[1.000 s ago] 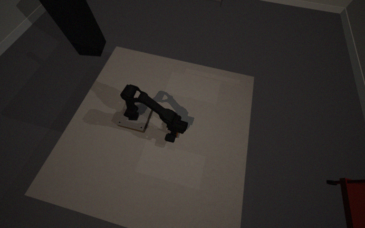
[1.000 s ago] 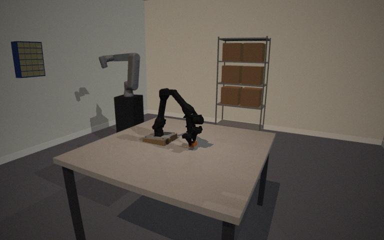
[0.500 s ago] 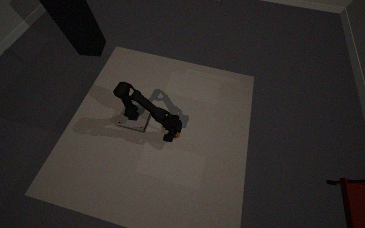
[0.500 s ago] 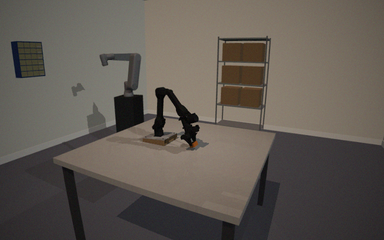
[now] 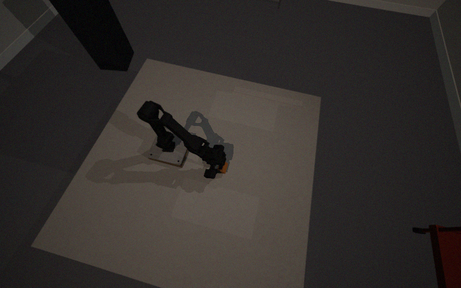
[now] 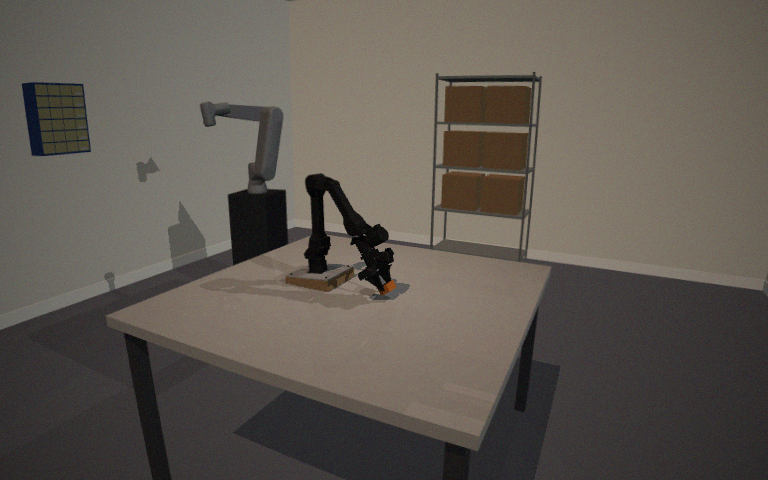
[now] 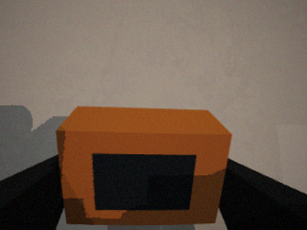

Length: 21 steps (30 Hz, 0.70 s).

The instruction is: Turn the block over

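The orange block point(image 5: 224, 168) point(image 6: 389, 287) point(image 7: 144, 121) is held tilted at or just above the table point(image 5: 272, 176) point(image 6: 294, 345) point(image 7: 158, 53); whether an edge touches the table cannot be told. Its dark rectangular mark point(image 7: 144, 182) faces the wrist camera, so the marked side points back toward the gripper and partly upward. My gripper point(image 6: 385, 287) point(image 7: 142, 164) is shut on the block, one black finger against each end, and leans down and outward from the arm's base. In the top view the wrist hides the fingers and part of the block.
The arm's base plate point(image 5: 170, 157) point(image 6: 317, 277) stands on the table beside the gripper, toward the table's far left in the exterior view. Beyond the table are a grey arm point(image 6: 270, 141) on a black pedestal point(image 6: 257, 223) and a shelf rack point(image 6: 434, 169) with brown boxes.
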### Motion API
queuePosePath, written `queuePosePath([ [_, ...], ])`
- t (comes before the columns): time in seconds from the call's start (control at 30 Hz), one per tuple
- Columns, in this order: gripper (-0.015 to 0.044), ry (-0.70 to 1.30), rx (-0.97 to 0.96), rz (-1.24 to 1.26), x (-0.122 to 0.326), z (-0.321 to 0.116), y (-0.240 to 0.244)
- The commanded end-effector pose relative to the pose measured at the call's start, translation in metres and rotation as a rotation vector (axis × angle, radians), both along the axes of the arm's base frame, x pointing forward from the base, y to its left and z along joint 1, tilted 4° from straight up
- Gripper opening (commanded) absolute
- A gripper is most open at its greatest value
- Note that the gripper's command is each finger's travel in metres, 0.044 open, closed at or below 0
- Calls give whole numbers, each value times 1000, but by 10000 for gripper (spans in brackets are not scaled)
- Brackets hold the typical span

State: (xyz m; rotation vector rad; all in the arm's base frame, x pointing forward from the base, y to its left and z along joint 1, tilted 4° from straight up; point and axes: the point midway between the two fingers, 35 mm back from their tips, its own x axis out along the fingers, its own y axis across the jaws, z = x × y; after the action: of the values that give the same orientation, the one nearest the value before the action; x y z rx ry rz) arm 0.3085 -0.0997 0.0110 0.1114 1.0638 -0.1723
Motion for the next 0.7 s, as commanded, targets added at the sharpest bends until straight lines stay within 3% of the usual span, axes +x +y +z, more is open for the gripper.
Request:
queuePosePath([
  [0.0, 0, -36, -5, 2, 3, -6, -1],
  [0.67, 0, -298, -52, -7, 13, -39, -5],
])
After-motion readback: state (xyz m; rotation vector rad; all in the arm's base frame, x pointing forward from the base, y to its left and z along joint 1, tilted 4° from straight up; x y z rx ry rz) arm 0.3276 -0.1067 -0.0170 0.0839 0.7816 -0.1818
